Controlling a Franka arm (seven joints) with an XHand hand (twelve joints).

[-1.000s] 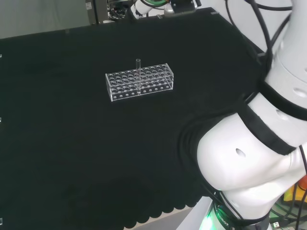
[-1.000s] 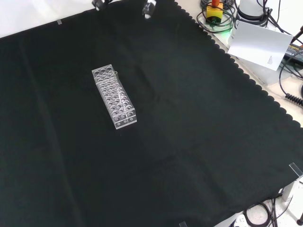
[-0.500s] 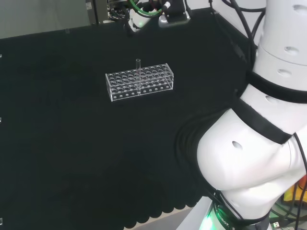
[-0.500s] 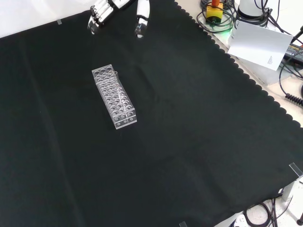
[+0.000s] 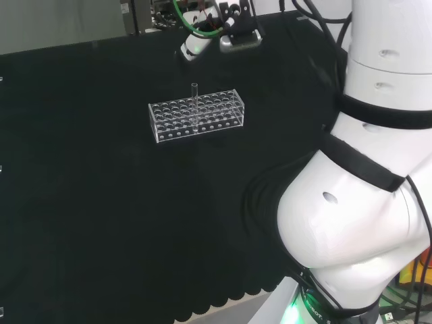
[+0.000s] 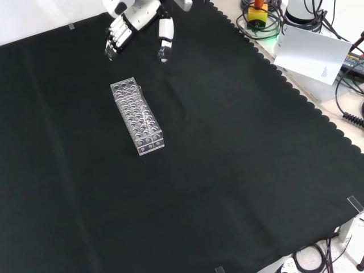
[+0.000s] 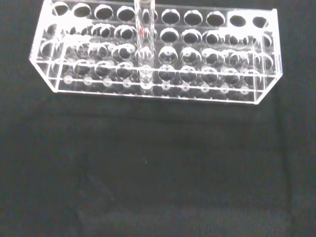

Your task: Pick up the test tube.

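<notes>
I count one test tube [image 5: 194,101] upright in one clear rack [image 6: 137,116]; my hand [image 6: 136,25] hovers beyond the rack, fingers relaxed, empty.

A black cloth [image 6: 227,170] with a scalloped edge covers the counter. Beyond that edge, in the front view, lie a white sheet [image 6: 311,54], tangled black cables [image 6: 259,25] and a pale floor.

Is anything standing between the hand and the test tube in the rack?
Nothing visible. The hand hovers open beyond the clear rack, with bare black cloth between; the test tube stands upright, alone in the rack.
</notes>
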